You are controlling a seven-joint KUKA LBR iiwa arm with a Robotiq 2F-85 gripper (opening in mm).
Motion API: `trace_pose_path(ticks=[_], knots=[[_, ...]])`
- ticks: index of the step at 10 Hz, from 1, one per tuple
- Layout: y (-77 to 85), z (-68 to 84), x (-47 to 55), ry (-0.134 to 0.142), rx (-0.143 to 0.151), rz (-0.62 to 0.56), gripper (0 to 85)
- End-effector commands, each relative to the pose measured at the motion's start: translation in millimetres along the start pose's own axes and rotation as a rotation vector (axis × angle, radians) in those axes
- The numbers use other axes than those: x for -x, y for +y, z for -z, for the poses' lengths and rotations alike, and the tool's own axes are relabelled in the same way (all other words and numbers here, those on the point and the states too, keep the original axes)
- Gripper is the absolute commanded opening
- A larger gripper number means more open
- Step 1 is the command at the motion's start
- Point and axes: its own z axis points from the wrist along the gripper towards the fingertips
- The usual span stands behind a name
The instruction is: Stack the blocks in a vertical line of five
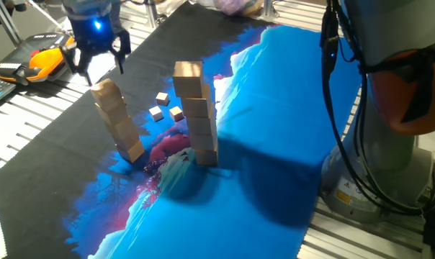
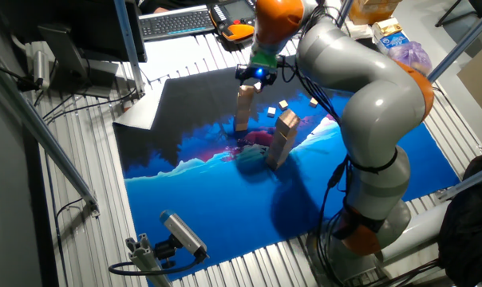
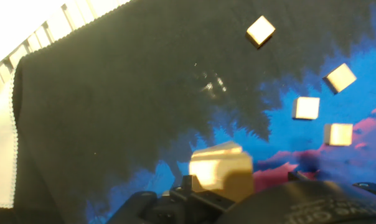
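Your gripper [image 1: 97,63] hangs pointing straight down, fingers spread and released, right above the leaning stack of blocks [image 1: 119,121], left of the taller stack [image 1: 198,114].

A cloth mat [image 1: 275,144] covers the middle of the worktop [image 2: 81,191], printed black toward one end and bright blue with white and pink streaks toward the other. From the hand view its black part [image 3: 113,93] ends in a pale stitched hem [image 3: 14,124]. The worktop itself is ribbed metal slats [image 1: 30,122]. Beyond the mat, a black keyboard [image 2: 177,22] lies at the worktop's far edge, with an orange-and-black handheld device [image 2: 235,30] just beside it; the same device [image 1: 45,61] shows in the one fixed view's upper left corner. A clear plastic bag [image 2: 412,56] and a carton [image 2: 389,36] sit near the mat's far corner. A small camera on a bracket [image 2: 177,235] stands at the near edge.
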Motion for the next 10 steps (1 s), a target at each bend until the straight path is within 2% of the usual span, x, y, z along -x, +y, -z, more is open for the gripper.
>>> trace_pose_path(ticks=[1, 3, 4, 5, 6, 7, 9, 10], knots=[[-5.8, 3.4, 6.7, -0.001, -0.009, 0.021, 68.0], [-24.0, 4.8, 22.1, 0.004, -0.016, 0.089, 68.0], [-34.5, 4.7, 31.9, 0.016, -0.02, 0.132, 51.0], [-46.7, 4.7, 43.7, 0.033, -0.02, 0.178, 51.0], [-57.8, 6.1, 54.1, 0.047, -0.021, 0.217, 34.0], [-68.9, 6.9, 62.4, 0.056, -0.015, 0.252, 34.0], [-90.7, 2.6, 73.8, 0.075, -0.008, 0.319, 0.0], [-97.9, -2.4, 76.0, 0.067, 0.003, 0.338, 0.0]])
